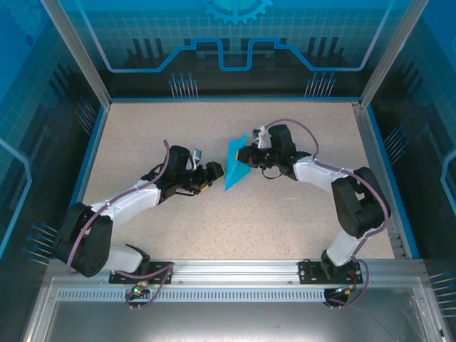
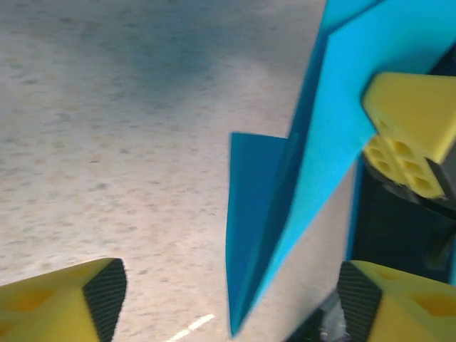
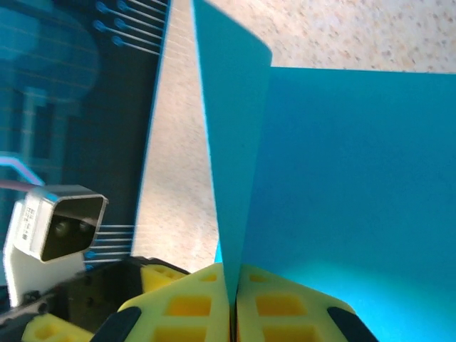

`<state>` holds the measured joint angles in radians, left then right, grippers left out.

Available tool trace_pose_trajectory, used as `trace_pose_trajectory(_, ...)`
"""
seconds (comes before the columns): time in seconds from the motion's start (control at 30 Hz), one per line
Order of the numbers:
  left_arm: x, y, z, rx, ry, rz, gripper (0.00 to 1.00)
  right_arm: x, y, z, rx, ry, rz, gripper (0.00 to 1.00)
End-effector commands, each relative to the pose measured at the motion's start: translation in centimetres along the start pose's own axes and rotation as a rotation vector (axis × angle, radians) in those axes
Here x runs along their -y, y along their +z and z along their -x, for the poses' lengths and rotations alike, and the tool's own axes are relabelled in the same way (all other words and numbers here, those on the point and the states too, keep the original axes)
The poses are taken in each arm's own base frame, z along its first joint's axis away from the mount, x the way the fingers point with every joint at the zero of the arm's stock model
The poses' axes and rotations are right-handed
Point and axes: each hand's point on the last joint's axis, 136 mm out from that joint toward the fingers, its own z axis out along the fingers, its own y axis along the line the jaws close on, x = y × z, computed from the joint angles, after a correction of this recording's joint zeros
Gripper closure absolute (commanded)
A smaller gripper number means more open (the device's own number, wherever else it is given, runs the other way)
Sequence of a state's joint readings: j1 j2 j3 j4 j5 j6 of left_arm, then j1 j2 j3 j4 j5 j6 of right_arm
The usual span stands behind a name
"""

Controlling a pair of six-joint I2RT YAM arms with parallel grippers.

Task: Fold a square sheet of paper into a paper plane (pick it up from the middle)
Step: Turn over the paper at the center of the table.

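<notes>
While the left gripper (image 1: 216, 171), left of centre in the top view, hangs with fingers spread just beside the sheet of paper (image 1: 234, 167), the folding seems midway: the sheet stands as a pointed wedge at centre. Next, the left likely needs to take hold of a flap. Right of it, the right gripper (image 1: 245, 153) pinches the sheet, elbow bent.

Speckled beige table (image 1: 285, 214); blue-printed back wall (image 1: 285, 35), perhaps glass; aluminium front rail (image 1: 235, 269).

Robot lab cell; aluminium frame (image 1: 78, 53) and blue circuit-print panels (image 1: 235, 35) around a speckled tabletop (image 1: 249, 221)
</notes>
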<state>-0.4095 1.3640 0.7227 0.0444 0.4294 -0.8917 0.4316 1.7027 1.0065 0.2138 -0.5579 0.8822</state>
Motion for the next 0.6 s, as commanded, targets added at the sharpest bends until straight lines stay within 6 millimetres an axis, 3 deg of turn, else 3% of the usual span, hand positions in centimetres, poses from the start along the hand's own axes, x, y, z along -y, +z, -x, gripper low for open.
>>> trace_pose_trajectory(0.0,2.7,-0.3,-0.6,-0.048,0.005,-0.145,0.14,-2.9,-1.0,0.4,0.001,-0.009,0.123,0.91)
trace_pose_trajectory(0.13,3.4,0.4,-1.0,-0.093,-0.02,-0.214,0.08,-4.3,-1.5,0.8,0.007,0.01,0.178,0.91)
trace_pose_trajectory(0.3,4.3,0.9,-0.6,-0.098,-0.013,-0.275,0.09,-5.5,-1.6,0.8,-0.022,0.054,0.245,0.91)
trace_pose_trajectory(0.4,5.2,0.9,-0.1,-0.084,0.005,-0.307,0.15,-5.9,-1.6,0.5,-0.045,0.082,0.273,0.9)
trace_pose_trajectory(0.57,6.1,0.3,0.7,-0.029,0.039,-0.337,0.37,-5.5,-1.5,-0.3,-0.075,0.106,0.273,0.9)
